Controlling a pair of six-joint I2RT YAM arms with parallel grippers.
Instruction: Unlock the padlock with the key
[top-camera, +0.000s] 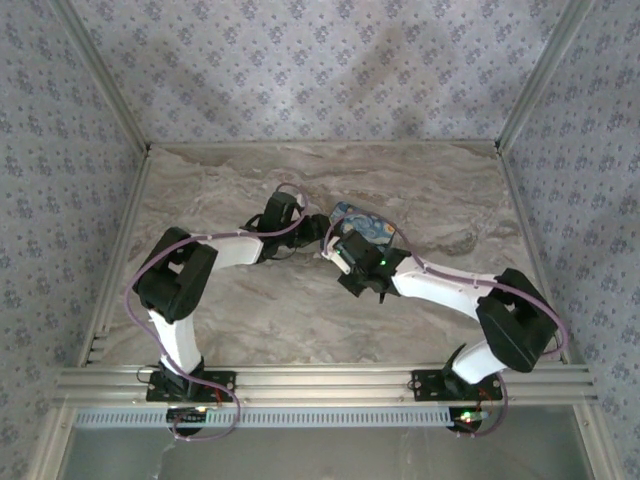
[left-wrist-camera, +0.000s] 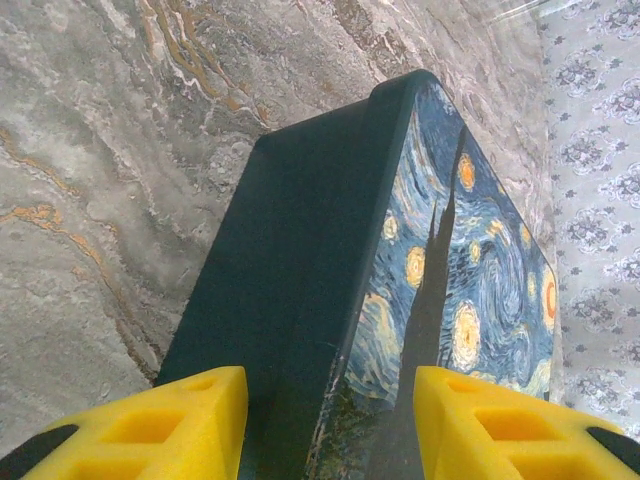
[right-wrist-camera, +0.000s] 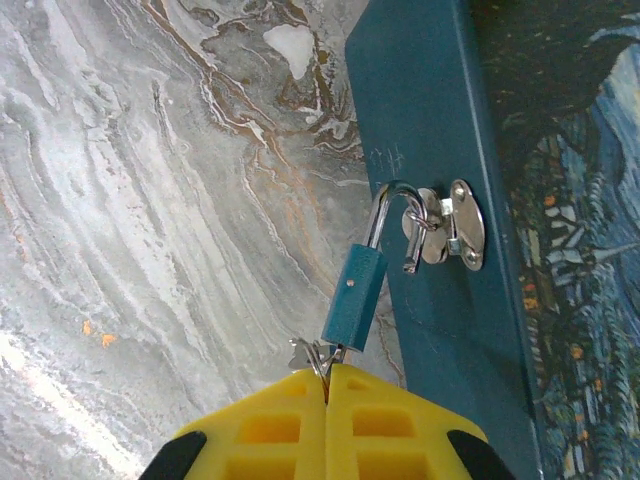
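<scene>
At the tiny blue padlock (right-wrist-camera: 355, 297), a silver key (right-wrist-camera: 308, 354) is pinched by the right gripper (right-wrist-camera: 327, 385), the swirl-printed box (left-wrist-camera: 300, 270) near the part-open left gripper (left-wrist-camera: 330, 400); turning seems done.

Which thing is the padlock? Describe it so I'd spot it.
Find the big swirl-painted box on the marble table; its plain teal side carries a shiny hasp. Hooked through that hasp is the padlock: a tiny blue block with a silver shackle, a key at its other end, far smaller than the box.
</scene>
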